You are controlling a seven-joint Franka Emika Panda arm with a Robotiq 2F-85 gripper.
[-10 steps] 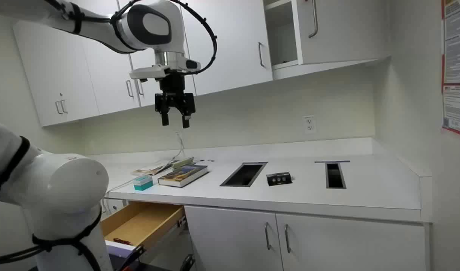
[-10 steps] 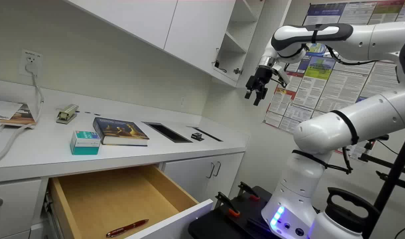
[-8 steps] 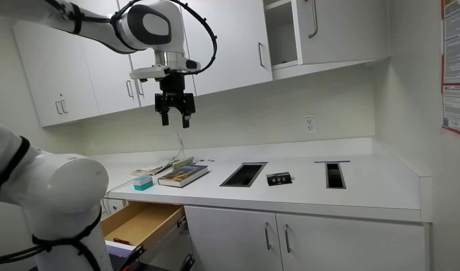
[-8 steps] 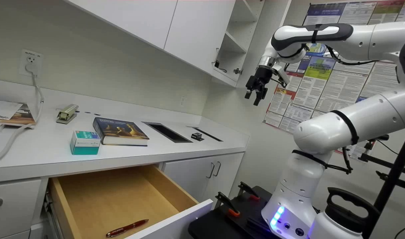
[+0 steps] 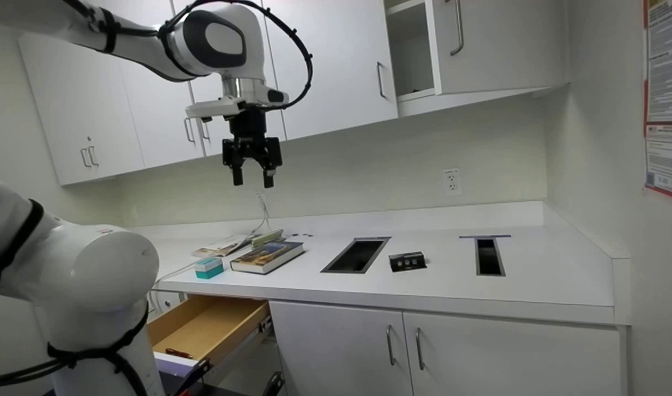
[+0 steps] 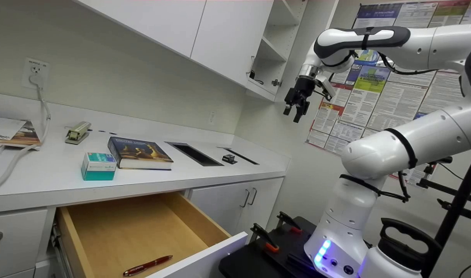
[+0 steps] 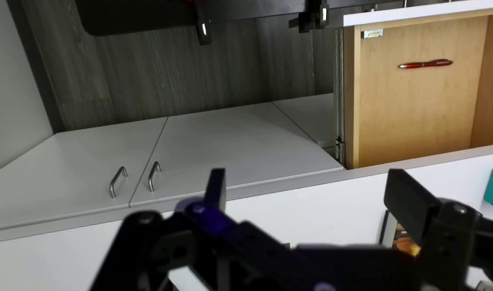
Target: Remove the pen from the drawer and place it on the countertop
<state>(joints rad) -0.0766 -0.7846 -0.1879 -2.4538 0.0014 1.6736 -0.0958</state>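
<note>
A red pen lies on the tan floor of the open drawer, near its front panel. The pen also shows in the wrist view at the upper right, and small in an exterior view. The white countertop runs above the drawer and shows in both exterior views. My gripper is open and empty, pointing down, high above the countertop and apart from the drawer and pen. In the wrist view its fingers are wide apart with the countertop behind them.
On the countertop are a thick book, a teal and white box, a stapler, papers and a small black object. A dark rectangular cutout opens in it. Upper cabinets hang close to the arm.
My gripper has shifted slightly left and a little down in an exterior view, staying open. The pen, drawer and countertop objects have not moved.
</note>
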